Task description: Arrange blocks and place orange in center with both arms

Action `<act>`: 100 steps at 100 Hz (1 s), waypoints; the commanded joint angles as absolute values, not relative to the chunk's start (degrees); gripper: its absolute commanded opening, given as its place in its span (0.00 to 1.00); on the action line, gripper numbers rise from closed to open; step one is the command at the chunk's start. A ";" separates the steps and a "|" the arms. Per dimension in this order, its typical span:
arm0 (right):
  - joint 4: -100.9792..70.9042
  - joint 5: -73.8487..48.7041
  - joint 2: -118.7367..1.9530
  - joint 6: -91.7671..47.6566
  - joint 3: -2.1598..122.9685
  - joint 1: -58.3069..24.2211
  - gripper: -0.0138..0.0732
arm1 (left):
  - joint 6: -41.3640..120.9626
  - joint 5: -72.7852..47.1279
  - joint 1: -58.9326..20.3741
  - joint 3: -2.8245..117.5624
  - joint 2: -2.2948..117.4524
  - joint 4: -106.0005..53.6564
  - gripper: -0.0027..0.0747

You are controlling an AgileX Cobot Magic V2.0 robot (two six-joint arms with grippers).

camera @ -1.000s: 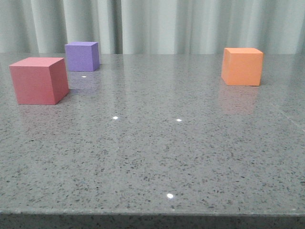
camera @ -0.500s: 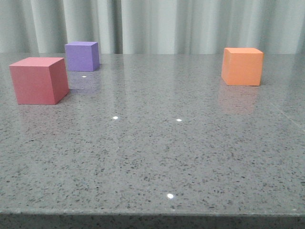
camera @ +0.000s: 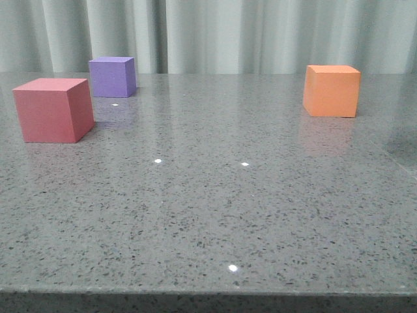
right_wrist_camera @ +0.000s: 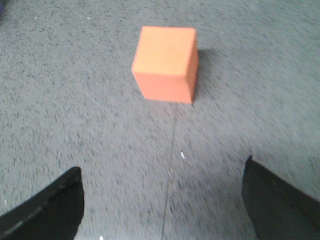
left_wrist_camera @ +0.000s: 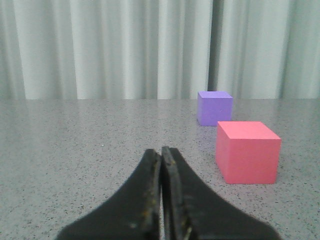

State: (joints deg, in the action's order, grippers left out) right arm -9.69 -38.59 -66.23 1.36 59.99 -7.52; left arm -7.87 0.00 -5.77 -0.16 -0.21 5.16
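Note:
The pinkish-red cube point(camera: 53, 109) sits at the left of the grey speckled table, with the purple cube point(camera: 112, 76) behind it. The orange cube point(camera: 331, 90) sits at the far right. No gripper shows in the front view. In the left wrist view my left gripper point(left_wrist_camera: 161, 152) is shut and empty, low over the table; the pinkish-red cube point(left_wrist_camera: 247, 151) and purple cube point(left_wrist_camera: 214, 107) lie ahead of it, to one side. In the right wrist view my right gripper point(right_wrist_camera: 162, 172) is open wide and empty, above the table, with the orange cube point(right_wrist_camera: 166, 63) ahead of it.
A pleated grey curtain point(camera: 208, 32) hangs behind the table. The table's front edge point(camera: 208, 291) runs along the bottom of the front view. A thin seam point(right_wrist_camera: 170, 170) crosses the table surface under the right gripper.
The three cubes have not moved. A faint dark shade has appeared on the table at the right edge of the front view.

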 commanded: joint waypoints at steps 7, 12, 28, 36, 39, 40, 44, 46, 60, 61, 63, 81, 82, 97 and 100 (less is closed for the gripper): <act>-9.85 -33.09 -74.75 0.81 68.34 -8.32 0.89 | -7.90 4.70 -5.66 -2.53 -2.30 5.22 0.01; -9.85 -32.89 -77.75 0.81 70.70 -8.32 0.89 | -7.90 4.70 -5.66 -2.53 -2.30 5.22 0.01; -9.70 -32.89 -86.45 0.81 78.02 -8.32 0.89 | -7.90 4.70 -5.66 -2.53 -2.30 5.22 0.01; -9.70 -32.96 -90.02 0.81 81.08 -8.32 0.89 | -7.90 4.70 -5.66 -2.53 -2.30 5.22 0.01; -9.70 -33.09 -91.08 0.81 81.97 -8.32 0.89 | -7.90 4.70 -5.66 -2.53 -2.30 5.22 0.01; -9.70 -33.09 -91.33 0.81 82.17 -8.32 0.89 | -7.90 4.70 -5.66 -2.53 -2.30 5.22 0.01; -9.70 -33.09 -92.73 0.81 83.29 -8.32 0.89 | -7.90 4.70 -5.66 -2.53 -2.30 5.22 0.01; -9.70 -33.03 -93.40 0.81 83.81 -8.32 0.89 | -7.90 4.70 -5.66 -2.53 -2.30 5.22 0.01; -8.77 -33.10 -96.92 0.81 85.93 -8.32 0.89 | -7.90 4.70 -5.66 -2.53 -2.30 5.22 0.01; -8.58 -33.10 -97.05 0.81 85.98 -8.32 0.89 | -7.90 4.70 -5.66 -2.53 -2.30 5.22 0.01; -8.29 -33.04 -97.50 0.81 86.07 -8.32 0.89 | -7.90 4.70 -5.66 -2.53 -2.30 5.22 0.01; -7.80 -33.04 -100.29 0.81 86.36 -8.32 0.89 | -7.90 4.70 -5.66 -2.53 -2.30 5.22 0.01; -7.80 -33.04 -100.36 0.81 86.36 -8.32 0.89 | -7.90 4.70 -5.66 -2.53 -2.30 5.22 0.01; -7.85 -33.31 -101.47 0.81 86.36 -8.32 0.88 | -7.90 4.70 -5.66 -2.53 -2.30 5.22 0.01; -7.85 -33.52 -101.48 0.81 86.36 -8.32 0.87 | -7.90 4.70 -5.66 -2.53 -2.30 5.22 0.01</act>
